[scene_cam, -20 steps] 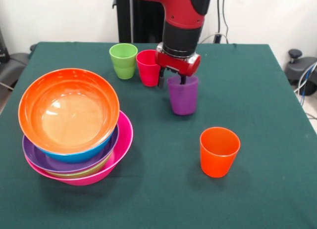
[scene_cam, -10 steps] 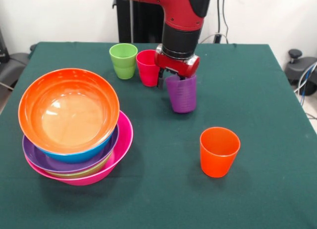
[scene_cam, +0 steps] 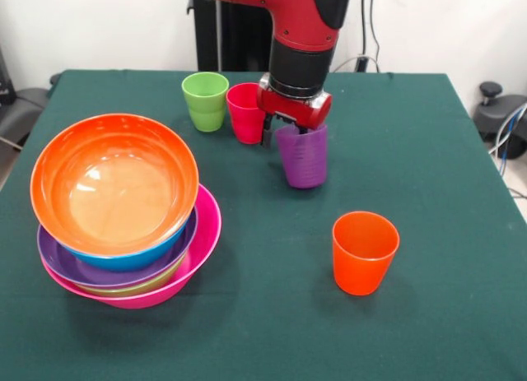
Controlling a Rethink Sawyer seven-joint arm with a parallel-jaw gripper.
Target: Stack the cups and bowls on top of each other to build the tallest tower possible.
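The tower of nested bowls stands at the left: an orange bowl [scene_cam: 115,183] on top, then blue [scene_cam: 123,258], purple [scene_cam: 66,266] and a sliver of green, all in the big pink bowl [scene_cam: 207,229]. No cup sits on it. My gripper [scene_cam: 286,136] is open at the rim of the purple cup [scene_cam: 303,163], one finger inside and one outside its left wall; the cup is slightly tilted. The red cup [scene_cam: 244,113] stands right beside the gripper, with the green cup [scene_cam: 205,101] left of it. The orange cup [scene_cam: 364,252] stands alone at the front right.
The dark green tablecloth [scene_cam: 428,151] covers the whole table. Black equipment and cables [scene_cam: 504,122] lie off the table's right edge, and a dark chair [scene_cam: 16,101] shows off the left edge.
The open gripper has caught the purple cup's rim, shifting it slightly left and tilting it. Over the last half second nothing moved.
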